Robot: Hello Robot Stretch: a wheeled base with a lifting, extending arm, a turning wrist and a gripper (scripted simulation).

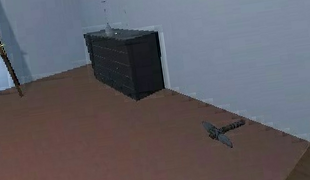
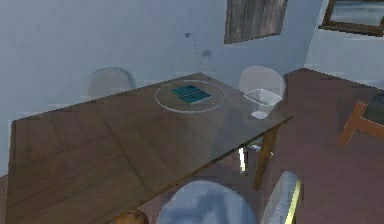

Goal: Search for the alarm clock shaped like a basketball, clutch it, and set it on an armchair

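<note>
While the forward view faced a dark dresser (image 1: 127,62) set flush to the wall, leaving floor free, the arm side view gave the table (image 2: 90,140), its plate (image 2: 188,96) central between seats. An orange-brown blob (image 2: 130,217) at that view's bottom edge was possibly the alarm clock. End effector state and offset could not be told.

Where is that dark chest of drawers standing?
The dark chest of drawers stands in the forward view, just left of centre, against the pale wall, beyond the brown floor.
</note>
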